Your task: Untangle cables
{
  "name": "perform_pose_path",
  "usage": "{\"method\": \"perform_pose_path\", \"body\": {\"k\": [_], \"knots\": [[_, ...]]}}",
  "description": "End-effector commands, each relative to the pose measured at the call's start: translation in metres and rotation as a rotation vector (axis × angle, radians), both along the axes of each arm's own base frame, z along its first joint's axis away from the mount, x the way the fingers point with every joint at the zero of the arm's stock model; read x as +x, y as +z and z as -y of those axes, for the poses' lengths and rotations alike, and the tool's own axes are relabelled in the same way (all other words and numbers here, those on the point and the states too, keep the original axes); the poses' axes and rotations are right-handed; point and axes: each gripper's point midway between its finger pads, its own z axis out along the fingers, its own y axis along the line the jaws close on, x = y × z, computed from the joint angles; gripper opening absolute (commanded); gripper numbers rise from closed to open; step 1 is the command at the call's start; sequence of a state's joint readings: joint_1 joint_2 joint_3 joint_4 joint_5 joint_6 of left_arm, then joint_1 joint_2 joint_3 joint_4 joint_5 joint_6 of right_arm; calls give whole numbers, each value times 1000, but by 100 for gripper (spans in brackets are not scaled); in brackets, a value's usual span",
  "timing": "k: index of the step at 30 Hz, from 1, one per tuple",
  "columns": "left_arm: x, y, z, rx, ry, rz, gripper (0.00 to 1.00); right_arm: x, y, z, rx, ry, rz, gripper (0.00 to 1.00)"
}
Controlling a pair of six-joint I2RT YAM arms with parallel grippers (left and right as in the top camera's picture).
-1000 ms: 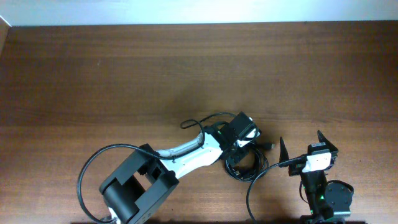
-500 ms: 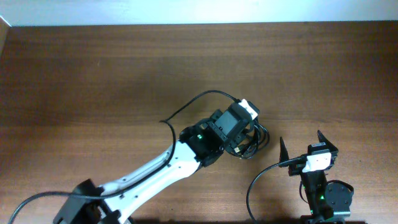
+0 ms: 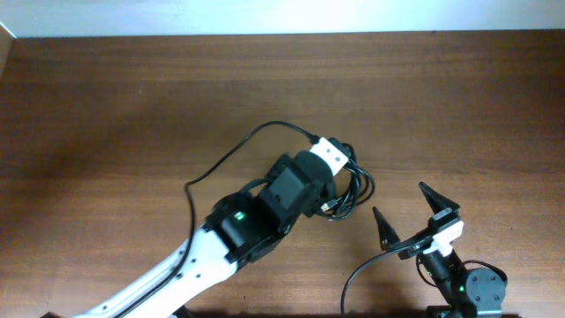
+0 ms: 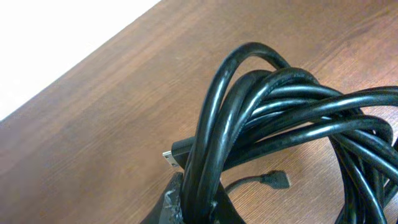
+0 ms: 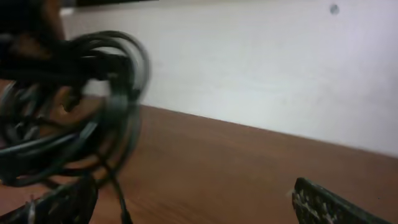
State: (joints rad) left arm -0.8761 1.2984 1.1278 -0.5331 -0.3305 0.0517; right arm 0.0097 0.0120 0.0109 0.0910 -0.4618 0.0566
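- None of it is untangled yet?
- No. The cables (image 3: pixel 356 188) hang in one knotted bundle over the table (image 3: pixel 132 132), right of centre, pinched by the left gripper (image 4: pixel 198 202).
- And the right gripper (image 3: pixel 402 205)?
- Spread wide at the near right, apart from the bundle. I judge every loop remains to be freed.

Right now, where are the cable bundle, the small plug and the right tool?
cable bundle (image 4: pixel 292 118), left wrist view, middle loops.
small plug (image 4: pixel 275 180), left wrist view, its body.
right tool (image 3: pixel 397 199), overhead view, midway between fingertips.
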Motion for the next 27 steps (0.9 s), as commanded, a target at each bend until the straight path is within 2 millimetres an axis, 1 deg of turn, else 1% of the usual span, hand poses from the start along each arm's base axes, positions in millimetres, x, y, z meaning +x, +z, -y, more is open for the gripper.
{"method": "perform_pose_path", "body": {"k": [1, 4, 5, 6, 7, 27], "knots": [[0, 32, -30, -48, 132, 72, 0, 8, 1, 21, 308, -101, -122, 99], [-5, 34, -37, -39, 134, 67, 0, 8, -4, 19, 325, -94, -153, 99], [-7, 33, -40, -35, 141, 59, 0, 9, -12, 19, 324, -99, -184, 99], [-8, 32, -46, -54, 187, 46, 0, 9, -26, 19, 320, -109, -242, 99], [-7, 32, -52, -49, 224, 52, 0, 9, -34, 19, 318, -115, -279, 99], [-7, 32, -54, -53, 238, 48, 0, 9, -34, 19, 318, -115, -279, 99]]}}
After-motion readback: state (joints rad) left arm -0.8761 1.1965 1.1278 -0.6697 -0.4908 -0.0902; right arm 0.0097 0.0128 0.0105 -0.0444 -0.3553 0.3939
